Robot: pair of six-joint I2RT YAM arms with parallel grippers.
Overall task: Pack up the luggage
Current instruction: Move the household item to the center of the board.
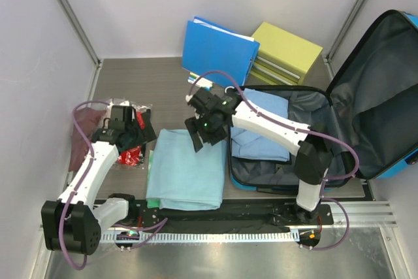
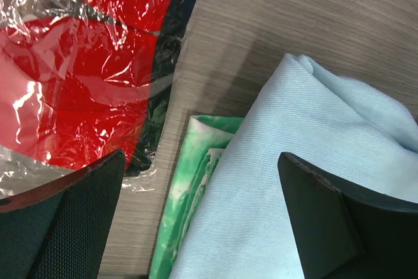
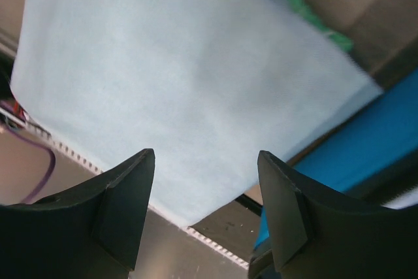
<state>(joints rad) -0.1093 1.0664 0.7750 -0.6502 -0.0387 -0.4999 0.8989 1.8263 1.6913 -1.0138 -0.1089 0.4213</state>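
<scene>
wide-spread black jaws of my left gripper (image 2: 201, 159) fill the near view with nothing between them, over the table (image 2: 294, 24) between a red plastic-wrapped packet (image 2: 85, 63) and a folded light-blue cloth (image 1: 186, 164). my right gripper (image 3: 204, 155) hovers over that cloth, jaws apart and empty. the luggage (image 1: 382, 96) lies open at the table's right, lid raised, a blue garment (image 1: 264, 129) inside.

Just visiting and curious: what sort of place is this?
Likely a robot test booth, not a home: left arm and right arm bolted at the table edge, plain pale walls close around, an open suitcase staged with folded cloth.
</scene>
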